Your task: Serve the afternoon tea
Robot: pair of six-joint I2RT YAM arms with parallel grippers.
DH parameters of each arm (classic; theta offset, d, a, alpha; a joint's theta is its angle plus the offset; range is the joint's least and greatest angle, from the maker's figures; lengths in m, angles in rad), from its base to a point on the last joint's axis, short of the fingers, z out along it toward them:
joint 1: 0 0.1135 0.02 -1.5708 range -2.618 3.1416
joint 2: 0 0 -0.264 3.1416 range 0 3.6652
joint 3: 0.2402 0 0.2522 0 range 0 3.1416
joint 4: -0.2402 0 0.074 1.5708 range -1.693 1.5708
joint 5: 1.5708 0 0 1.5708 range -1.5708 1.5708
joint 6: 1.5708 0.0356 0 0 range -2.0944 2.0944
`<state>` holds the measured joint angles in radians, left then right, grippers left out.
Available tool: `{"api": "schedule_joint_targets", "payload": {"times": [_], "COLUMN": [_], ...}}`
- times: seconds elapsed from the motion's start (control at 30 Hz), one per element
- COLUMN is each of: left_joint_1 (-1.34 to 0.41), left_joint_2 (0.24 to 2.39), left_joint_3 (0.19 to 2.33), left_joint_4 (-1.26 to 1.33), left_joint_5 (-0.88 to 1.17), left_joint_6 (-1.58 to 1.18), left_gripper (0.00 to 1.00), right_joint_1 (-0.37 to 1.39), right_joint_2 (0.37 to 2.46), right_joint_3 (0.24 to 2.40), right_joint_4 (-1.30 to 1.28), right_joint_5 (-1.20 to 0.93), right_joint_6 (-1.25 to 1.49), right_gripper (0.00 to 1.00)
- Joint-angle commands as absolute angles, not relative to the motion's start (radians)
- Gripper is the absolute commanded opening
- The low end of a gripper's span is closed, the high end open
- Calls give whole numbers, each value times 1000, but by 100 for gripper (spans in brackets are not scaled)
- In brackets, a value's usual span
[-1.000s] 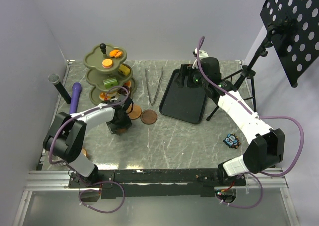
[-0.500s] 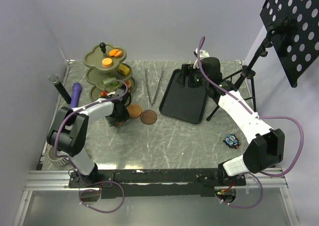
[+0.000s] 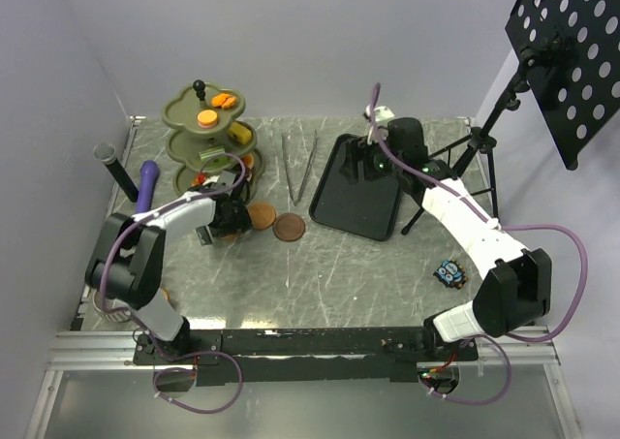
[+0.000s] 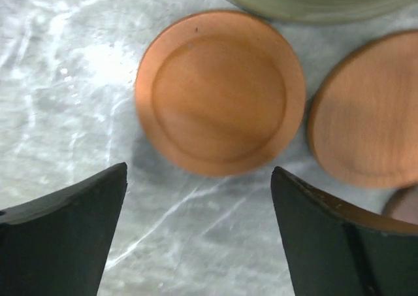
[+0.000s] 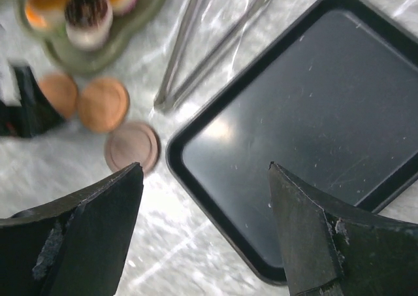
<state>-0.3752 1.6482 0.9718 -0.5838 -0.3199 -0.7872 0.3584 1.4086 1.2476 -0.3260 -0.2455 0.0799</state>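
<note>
The olive-green three-tier stand [image 3: 206,141] stands at the back left with orange and green pastries on it. Its lowest tier also shows in the right wrist view [image 5: 98,51], holding pastries. Three brown saucers lie in a row in front of it: one [image 4: 221,92] just ahead of my left gripper, a second [image 3: 260,216] and a darker third [image 3: 289,227]. My left gripper [image 3: 225,223] is open and empty, low over the table [image 4: 198,178]. My right gripper [image 3: 370,161] is open and empty, above the black tray [image 5: 204,168]. Cups are mostly hidden behind the left arm.
The black tray [image 3: 339,211] lies right of centre. Metal tongs [image 3: 298,168] lie between the stand and the tray. A purple cylinder [image 3: 145,187] and a black tube [image 3: 114,168] lie at the far left. A small toy [image 3: 449,272] and a tripod [image 3: 475,153] are at the right.
My left gripper has moved back and left, toward the stand and the leftmost saucer. My right gripper has turned slightly over the tray.
</note>
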Motion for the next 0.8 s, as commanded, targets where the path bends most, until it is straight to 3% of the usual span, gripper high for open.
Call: {"api": "schedule_joint_targets", "payload": {"times": [0.0,0.27,0.77], "left_joint_1": [-370,-370,-334], "left_joint_2": [1485,1266,1046], "left_joint_3": [970,943,1011], "left_joint_4": [-561,-578,-782], "left_joint_5": [-334,-339,-374], "left_joint_6": [-735,-713,-879], "left_gripper": [98,100,100], "right_joint_1": [440,685,841], "right_joint_2": [1377,1497,1781], "right_joint_3": [1217,1190,1201], "right_joint_4": [-379,-397,-276], "right_joint_5": [-272,-209,-61], "right_joint_6": [-72,-152,-92], "right_gripper": [83,81,71]}}
